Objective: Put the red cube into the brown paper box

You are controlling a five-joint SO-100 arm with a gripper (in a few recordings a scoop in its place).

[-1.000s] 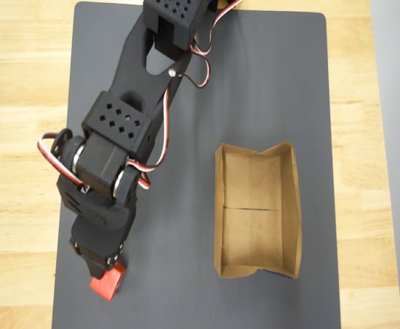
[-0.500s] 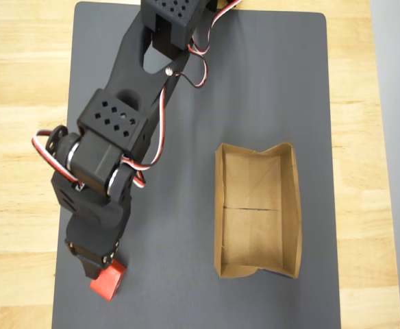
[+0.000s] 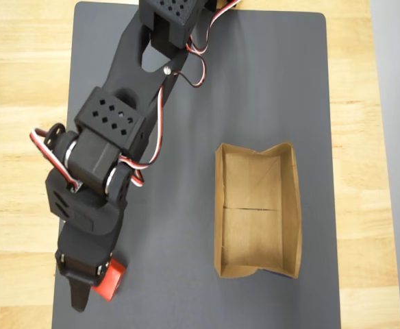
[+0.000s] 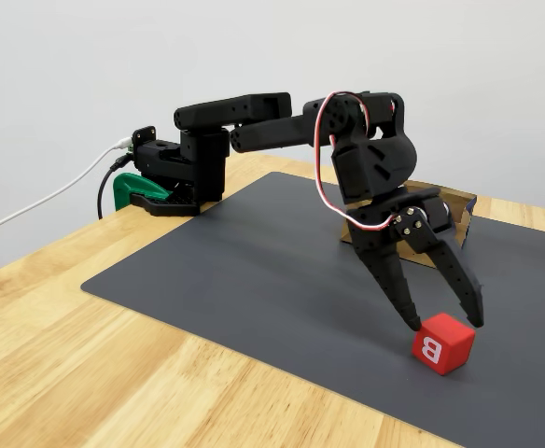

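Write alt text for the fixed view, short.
A black arm reaches down over a dark mat on a wooden table, its open fingers straddling a red cube marked with a white B. A brown paper box sits behind the arm, mostly hidden.

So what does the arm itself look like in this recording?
Matte black printed arm with diamond-shaped vent holes on its housings, red, white and black servo cables looping along the joints, a green clamp at its base, and a gripper with two long tapered black fingers.
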